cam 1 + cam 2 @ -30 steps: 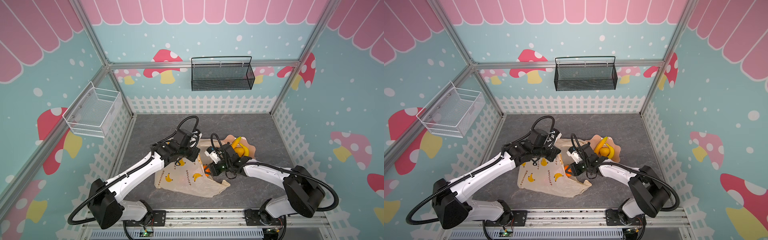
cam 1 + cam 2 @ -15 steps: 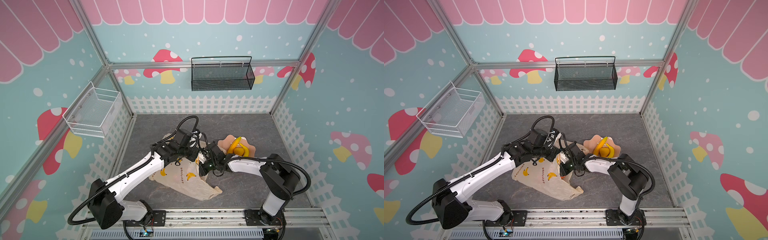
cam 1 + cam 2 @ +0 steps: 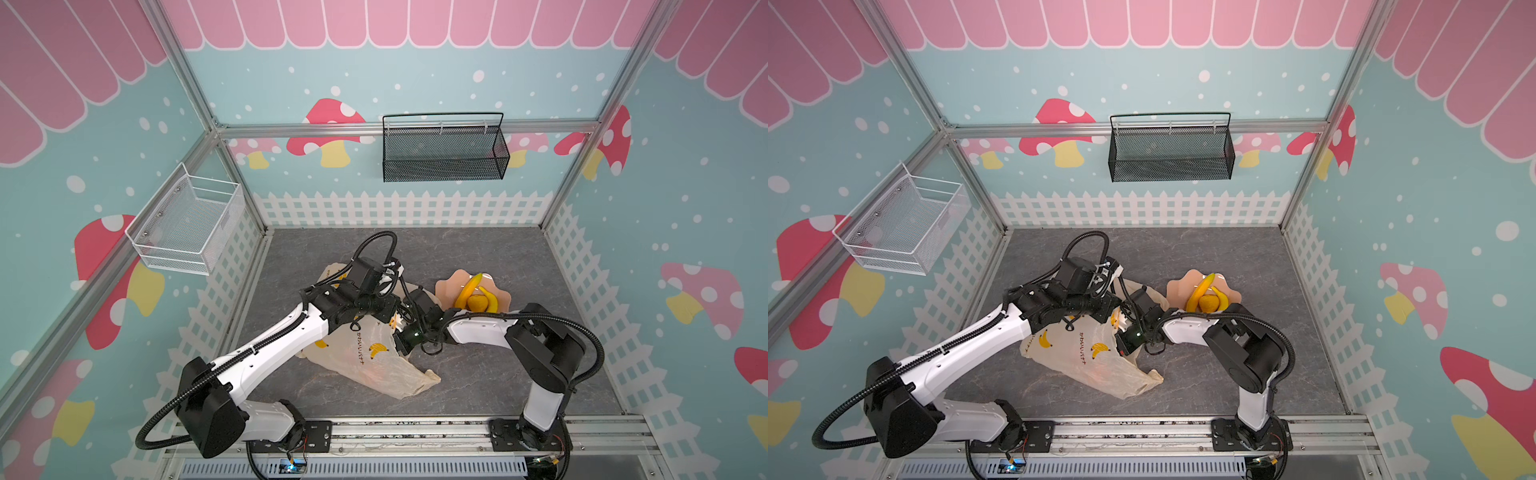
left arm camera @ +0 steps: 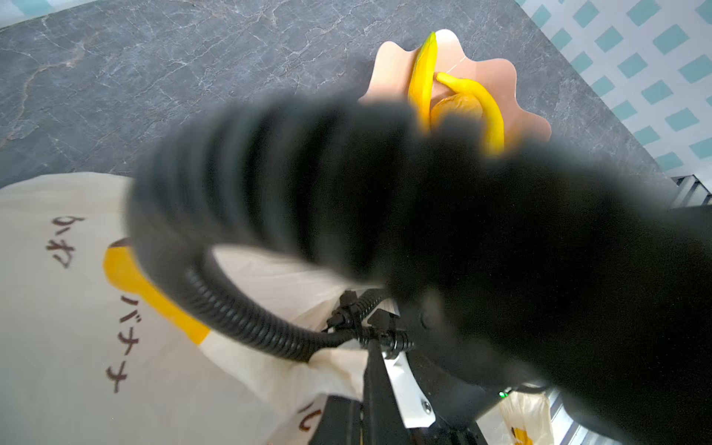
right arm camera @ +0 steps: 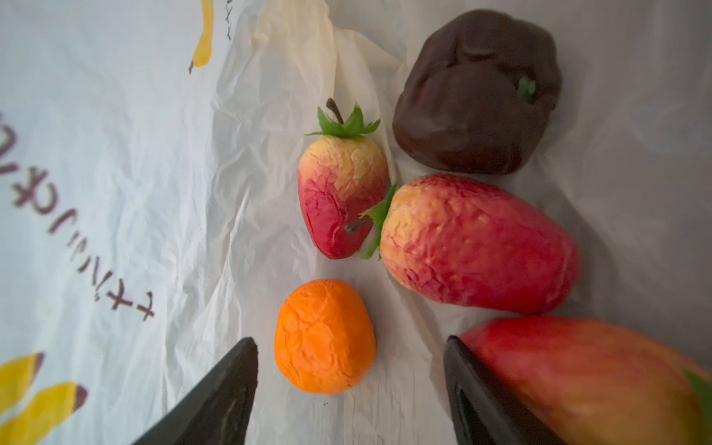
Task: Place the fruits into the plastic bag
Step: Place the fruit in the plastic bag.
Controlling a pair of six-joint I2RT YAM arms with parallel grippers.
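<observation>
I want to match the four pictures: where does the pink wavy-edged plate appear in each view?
In a top view: pink plate on the grey table, right of the plastic bag.
In a top view: pink plate, same place.
Left wrist view: beyond the blurred black cable, bearing yellow bananas.
Right wrist view: not in it.
Shared landmark: the plastic bag, in all four views.

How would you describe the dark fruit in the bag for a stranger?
Find the cream banana-print plastic bag on the grey table. Inside it, in the right wrist view, the dark fruit lies beside the small strawberry. It alone is chocolate-brown and lumpy; its neighbours are red or orange.
</observation>
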